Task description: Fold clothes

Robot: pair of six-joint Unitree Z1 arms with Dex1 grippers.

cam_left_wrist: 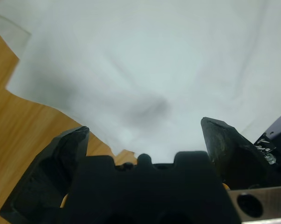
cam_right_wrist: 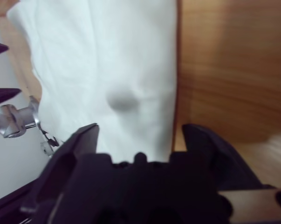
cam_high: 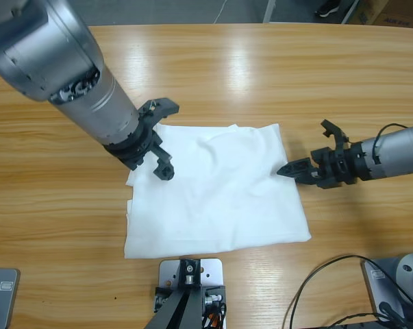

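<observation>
both jaws stand apart: left gripper (cam_high: 164,140) over the shirt's (cam_high: 220,195) far-left edge, right gripper (cam_high: 303,152) at its right edge. shirt lies folded mid-table (cam_high: 48,192); pinch all layers before lifting.

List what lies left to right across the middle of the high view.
Left gripper at the cloth's left edge → folded white T-shirt → right gripper at its right edge, all on the wooden table.
</observation>
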